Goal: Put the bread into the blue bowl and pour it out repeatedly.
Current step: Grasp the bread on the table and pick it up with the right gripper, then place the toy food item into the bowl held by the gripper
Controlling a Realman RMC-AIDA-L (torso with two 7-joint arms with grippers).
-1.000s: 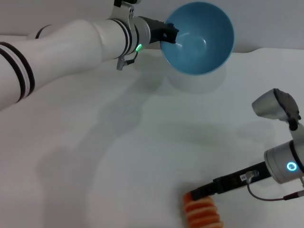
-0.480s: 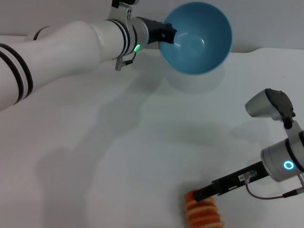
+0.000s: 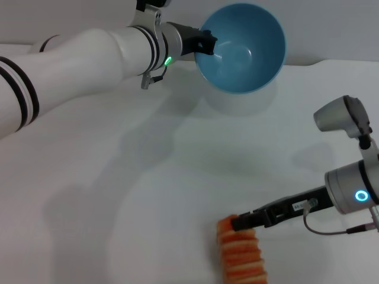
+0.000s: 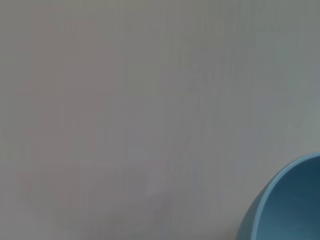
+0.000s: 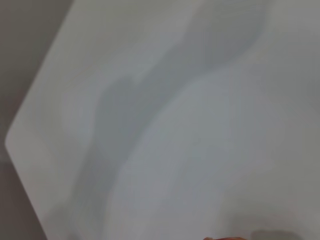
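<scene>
The blue bowl [image 3: 243,47] hangs in the air at the back of the white table, tipped so its empty inside faces me. My left gripper [image 3: 204,44] is shut on the bowl's left rim. A part of the bowl's rim also shows in the left wrist view [image 4: 287,202]. The bread [image 3: 240,254], with its orange-and-cream ridged top up, is at the table's front edge, right of centre. My right gripper [image 3: 240,223] is closing on the bread's far end. A sliver of the bread shows in the right wrist view [image 5: 225,238].
The white table [image 3: 148,177] lies bare between the bowl and the bread. Its far edge runs on to the right past the bowl. The table's edge and the dark floor beyond show in the right wrist view [image 5: 30,100].
My right gripper has moved left with the bread, and more of the bread now shows above the frame's lower edge. The bowl has shifted slightly left in my left gripper.
</scene>
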